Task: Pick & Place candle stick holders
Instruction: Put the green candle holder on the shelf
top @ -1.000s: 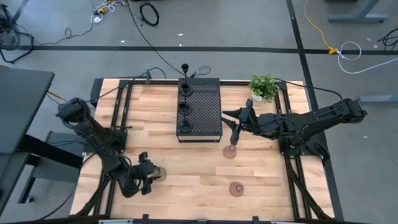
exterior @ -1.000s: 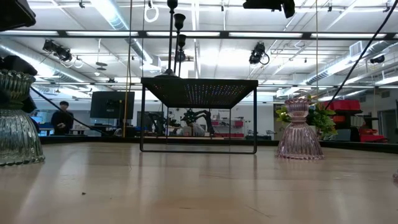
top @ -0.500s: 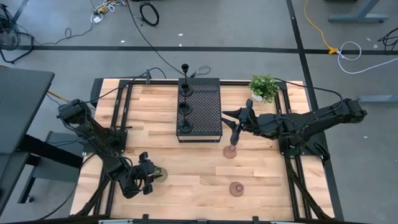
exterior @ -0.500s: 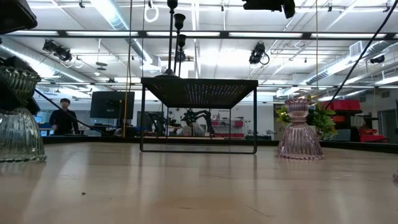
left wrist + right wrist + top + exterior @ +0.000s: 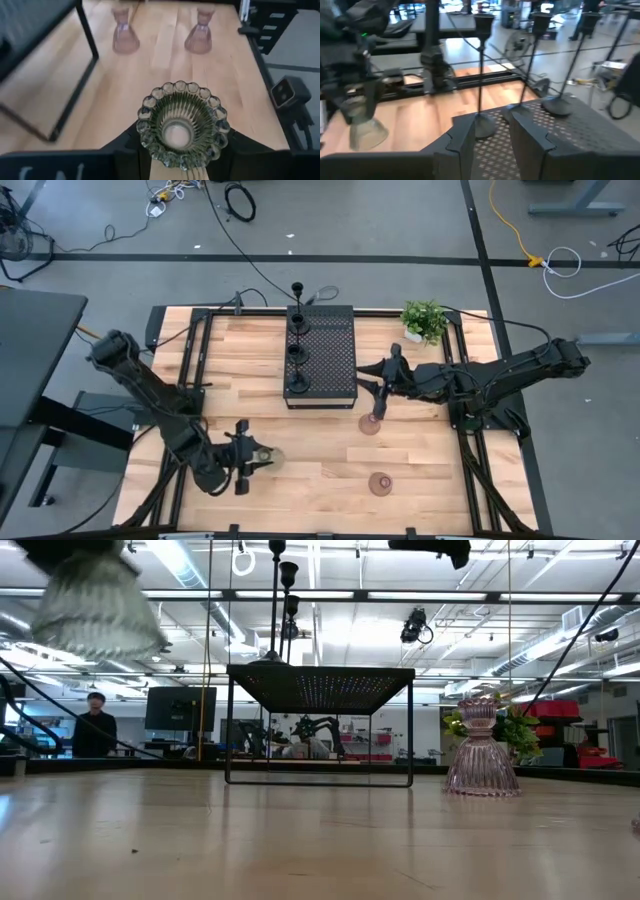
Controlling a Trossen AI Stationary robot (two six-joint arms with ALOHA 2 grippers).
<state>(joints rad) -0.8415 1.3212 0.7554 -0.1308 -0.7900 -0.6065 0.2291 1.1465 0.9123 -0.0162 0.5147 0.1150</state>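
**Left gripper holds olive holder clear of the table; right gripper spread at the perforated block**

Left gripper [image 5: 250, 458]: the two fingers [image 5: 120, 147] are closed against opposite sides of the olive holder [image 5: 183, 124]. The wrist view looks down into the ribbed glass cup, which sits upright between the finger tips. In the low view the olive holder [image 5: 97, 605] hangs high above the table surface [image 5: 320, 830], with no contact. In the high view this gripper is over the front-left part of the table [image 5: 250, 370].

Right gripper [image 5: 372, 381]: the fingers [image 5: 462, 140] are spread, with a gap between them and nothing held. They are well above the top of the perforated block [image 5: 580, 130], at its right edge, and face the base of the nearest black holder [image 5: 482, 75].

Black holders: three thin-stemmed pieces stand upright in a row along the left part of the perforated block [image 5: 335, 350]: front black holder [image 5: 297, 383], middle black holder [image 5: 297, 352] and rear black holder [image 5: 297, 290].

Reddish-brown holders: the first reddish-brown holder [image 5: 371, 423] stands on the table just beside the right gripper, in front of the block's right corner. The second reddish-brown holder [image 5: 380, 482] stands nearer the front edge, well apart from both grippers. Both appear beyond the olive holder in the left wrist view [image 5: 125, 32] [image 5: 198, 32].

A potted plant [image 5: 424, 320] stands at the rear right of the table
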